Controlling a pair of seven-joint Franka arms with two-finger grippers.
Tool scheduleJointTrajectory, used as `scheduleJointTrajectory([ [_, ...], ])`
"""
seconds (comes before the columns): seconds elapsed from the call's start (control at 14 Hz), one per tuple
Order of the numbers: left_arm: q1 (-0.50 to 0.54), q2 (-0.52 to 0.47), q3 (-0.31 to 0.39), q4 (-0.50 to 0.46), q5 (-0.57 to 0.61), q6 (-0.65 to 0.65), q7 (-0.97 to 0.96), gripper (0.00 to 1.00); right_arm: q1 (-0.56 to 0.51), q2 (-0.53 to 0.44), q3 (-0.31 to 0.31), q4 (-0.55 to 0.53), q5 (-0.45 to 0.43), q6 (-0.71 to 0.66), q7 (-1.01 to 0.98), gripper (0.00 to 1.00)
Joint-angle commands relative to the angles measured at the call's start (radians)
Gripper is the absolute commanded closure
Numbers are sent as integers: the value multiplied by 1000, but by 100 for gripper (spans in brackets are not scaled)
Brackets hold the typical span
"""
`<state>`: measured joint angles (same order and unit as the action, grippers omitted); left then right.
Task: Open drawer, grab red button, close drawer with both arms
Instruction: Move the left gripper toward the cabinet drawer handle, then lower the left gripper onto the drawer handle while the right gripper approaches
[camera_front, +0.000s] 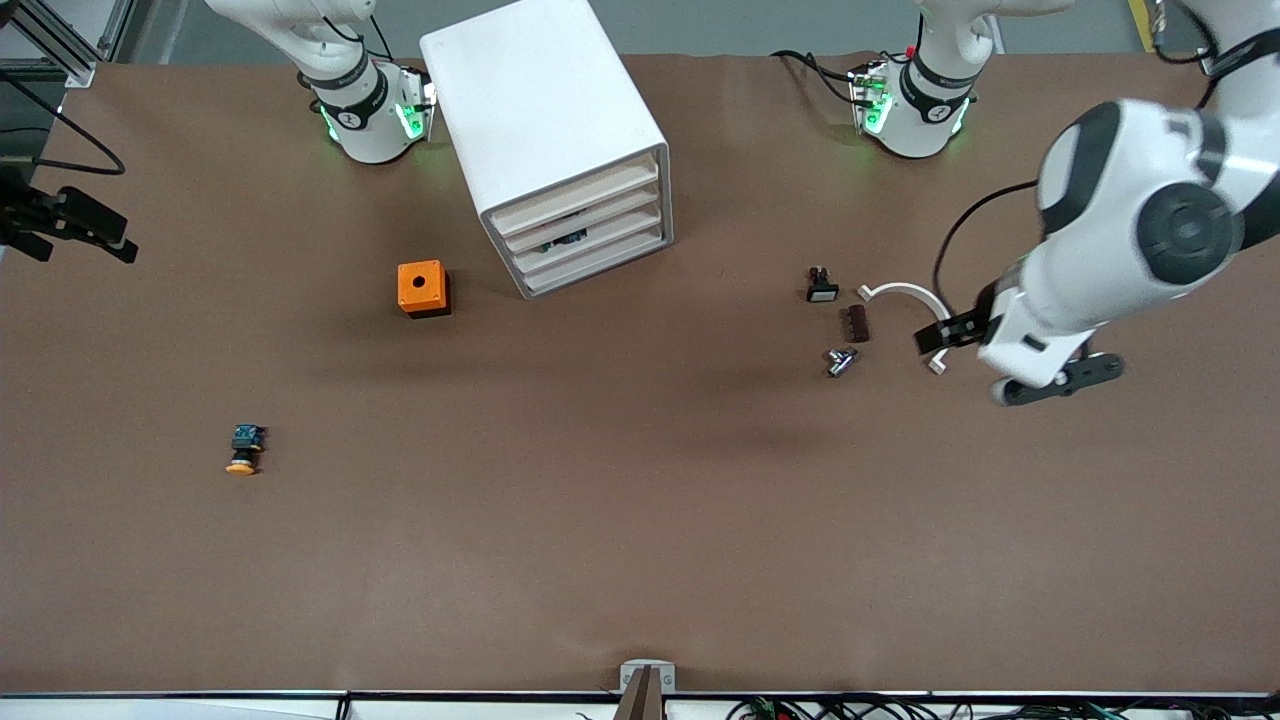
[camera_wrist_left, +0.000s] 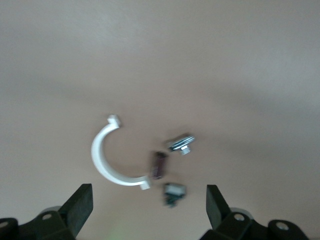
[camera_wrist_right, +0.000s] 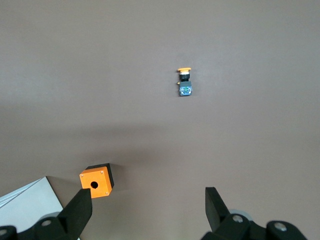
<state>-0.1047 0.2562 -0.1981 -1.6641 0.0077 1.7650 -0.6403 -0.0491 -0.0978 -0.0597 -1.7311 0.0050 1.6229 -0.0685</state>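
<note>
The white drawer cabinet (camera_front: 560, 130) stands between the two arm bases, with all its drawers shut. A small dark thing (camera_front: 566, 240) shows in a gap between the drawer fronts; I cannot tell what it is. The red-capped button is out of view. My left gripper (camera_front: 1005, 357) is open and empty over the table at the left arm's end, beside a white curved clamp (camera_front: 905, 298). Its fingers frame the left wrist view (camera_wrist_left: 149, 207). My right gripper (camera_wrist_right: 148, 210) is open and empty, high over the table near the orange box (camera_wrist_right: 96, 182); it shows at the left edge of the front view.
The orange box with a hole (camera_front: 423, 288) sits beside the cabinet. A yellow-orange-capped button (camera_front: 244, 450) lies nearer the front camera toward the right arm's end. A black switch (camera_front: 822, 285), a brown block (camera_front: 857, 323) and a metal part (camera_front: 840, 361) lie by the clamp.
</note>
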Motion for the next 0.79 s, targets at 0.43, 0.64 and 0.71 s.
scheduleJointTrajectory([
  [0.43,-294,374,-3,213,-193,73,-934,0,-11,190,0,82,-16,-1,-50,0],
  [0.64,-349,443,-3,238,-380,74,-1227,0,0,190,1,77,6,2,5,0],
  [0.71,-349,449,-3,236,-443,74,-1287,0,11,188,6,77,13,-1,83,0],
])
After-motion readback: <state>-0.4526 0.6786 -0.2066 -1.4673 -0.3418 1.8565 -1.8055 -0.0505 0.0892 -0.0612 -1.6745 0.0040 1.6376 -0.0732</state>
